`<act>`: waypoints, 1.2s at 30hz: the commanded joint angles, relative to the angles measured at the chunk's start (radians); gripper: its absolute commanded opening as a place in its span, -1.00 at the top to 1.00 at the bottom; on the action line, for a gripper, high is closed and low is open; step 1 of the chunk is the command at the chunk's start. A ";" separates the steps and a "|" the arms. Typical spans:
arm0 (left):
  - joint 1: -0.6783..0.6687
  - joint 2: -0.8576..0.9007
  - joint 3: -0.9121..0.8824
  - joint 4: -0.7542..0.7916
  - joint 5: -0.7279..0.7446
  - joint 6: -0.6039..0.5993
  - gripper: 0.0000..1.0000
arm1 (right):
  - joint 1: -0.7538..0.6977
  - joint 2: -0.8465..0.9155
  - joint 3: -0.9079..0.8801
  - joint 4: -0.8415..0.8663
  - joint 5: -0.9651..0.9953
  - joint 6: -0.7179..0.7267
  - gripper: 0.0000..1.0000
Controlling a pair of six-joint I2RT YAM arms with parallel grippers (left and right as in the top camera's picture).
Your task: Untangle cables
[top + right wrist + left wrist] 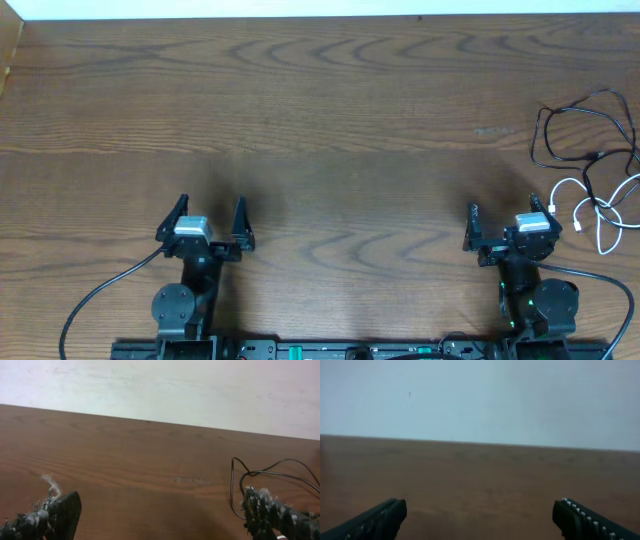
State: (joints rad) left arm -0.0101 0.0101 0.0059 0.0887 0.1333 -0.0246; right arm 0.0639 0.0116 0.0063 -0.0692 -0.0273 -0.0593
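The two cables lie tangled at the table's right edge. The black cable [538,135] loops at the back. The white cable [566,183] curls in front of it, and they cross near the edge. My right gripper [505,215] stands open just left of the white cable, not touching it. In the right wrist view that gripper [160,510] holds nothing, and a strand of the black cable [231,485] runs just beyond its right finger [265,512]. My left gripper [210,212] stands open far to the left, and it is empty in its own view [480,516].
The wooden table [330,110] spreads ahead of both grippers to a pale wall at the back. Thick black arm cords [95,300] curve from the grippers out to the sides and down to the front edge. The cables reach the table's right edge.
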 commanded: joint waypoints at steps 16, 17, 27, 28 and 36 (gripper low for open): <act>0.005 -0.006 -0.002 -0.148 0.013 0.039 -0.96 | -0.005 -0.007 -0.001 -0.003 -0.005 -0.009 -0.98; 0.005 -0.006 -0.002 -0.148 0.013 0.039 -0.96 | -0.005 -0.007 -0.001 -0.003 -0.005 -0.010 -0.99; 0.005 -0.006 -0.002 -0.148 0.013 0.039 -0.94 | -0.005 -0.007 -0.001 -0.003 -0.005 -0.009 -0.99; 0.005 -0.006 -0.002 -0.148 0.013 0.039 -0.96 | -0.005 -0.007 -0.001 -0.003 -0.005 -0.009 -0.99; 0.005 -0.006 -0.002 -0.148 0.013 0.039 -0.95 | -0.005 -0.007 -0.001 -0.003 -0.005 -0.010 -0.99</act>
State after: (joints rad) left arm -0.0090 0.0101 0.0120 -0.0116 0.1280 0.0010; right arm 0.0639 0.0116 0.0063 -0.0692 -0.0273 -0.0597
